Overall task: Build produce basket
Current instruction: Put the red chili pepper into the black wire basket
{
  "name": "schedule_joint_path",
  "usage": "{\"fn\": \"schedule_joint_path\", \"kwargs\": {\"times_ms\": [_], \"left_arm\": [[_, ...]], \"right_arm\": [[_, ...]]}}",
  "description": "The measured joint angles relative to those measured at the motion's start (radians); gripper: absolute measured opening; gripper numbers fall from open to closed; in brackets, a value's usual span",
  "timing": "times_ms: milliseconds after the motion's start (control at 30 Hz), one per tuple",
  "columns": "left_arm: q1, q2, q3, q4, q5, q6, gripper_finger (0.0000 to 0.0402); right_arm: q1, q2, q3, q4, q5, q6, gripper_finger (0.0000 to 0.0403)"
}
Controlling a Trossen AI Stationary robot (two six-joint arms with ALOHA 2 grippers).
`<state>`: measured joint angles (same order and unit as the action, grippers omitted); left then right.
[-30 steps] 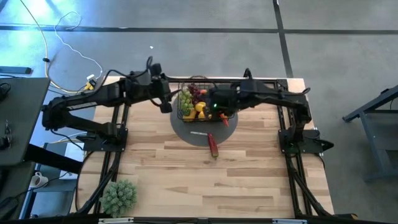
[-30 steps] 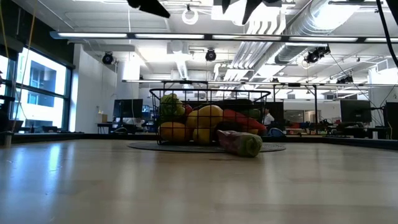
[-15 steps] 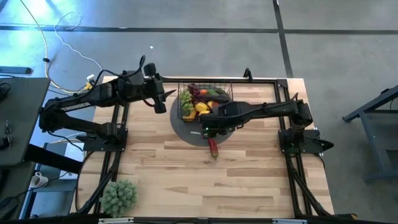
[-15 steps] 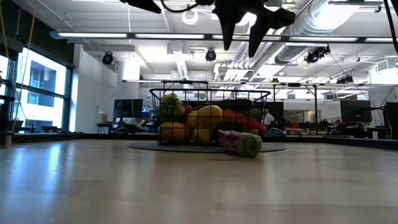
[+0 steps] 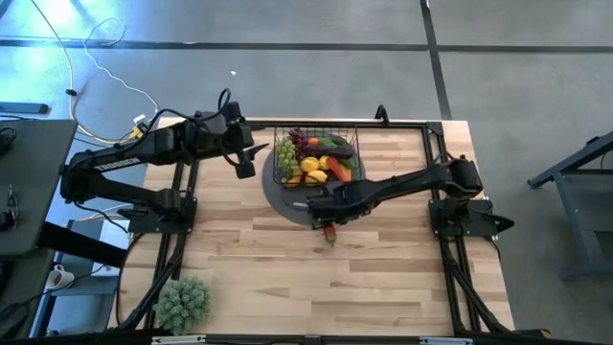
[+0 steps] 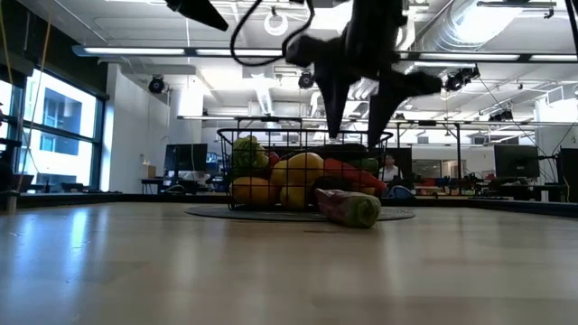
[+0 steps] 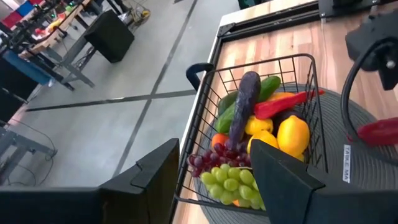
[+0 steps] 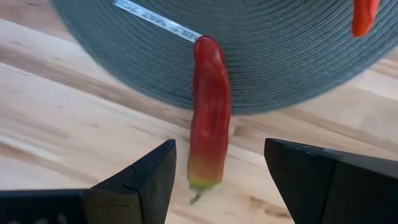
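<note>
Glossy chili (image 8: 209, 112), woven matt mat (image 8: 280, 56), seemingly wooden table (image 8: 74, 137)

— Where's the basket (image 5: 317, 159)?
— Upright at the far side of the desk (image 5: 383, 259), black wire mesh, piled with produce (image 7: 261, 130): green and purple grapes, a lemon, an eggplant, a cucumber, a red chili.
— Anything outside it?
— One long red pepper (image 8: 209, 116), green-tipped, lying flat, half on the wood in front of the basket.

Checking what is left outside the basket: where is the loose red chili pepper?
The long red chili pepper lies half on the round grey woven mat, half on the wooden table, below the open right gripper.
</note>
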<state>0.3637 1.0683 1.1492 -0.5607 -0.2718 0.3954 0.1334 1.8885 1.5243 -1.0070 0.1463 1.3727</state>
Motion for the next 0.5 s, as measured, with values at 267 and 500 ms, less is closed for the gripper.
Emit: {"fn": "schedule_joint_path", "kwargs": {"times_ms": [267,500], "left_arm": [[0.0,0.0,0.0,-0.001,0.0,-0.001,0.0188],[0.0,0.0,0.0,-0.001,0.0,-0.003,0.0188]], "right_arm": [[0.0,0.0,-0.169,0.221,0.001,-0.002,0.0227],[0.0,0.0,-0.258,0.348,0.001,-0.026,0.0227]]}}
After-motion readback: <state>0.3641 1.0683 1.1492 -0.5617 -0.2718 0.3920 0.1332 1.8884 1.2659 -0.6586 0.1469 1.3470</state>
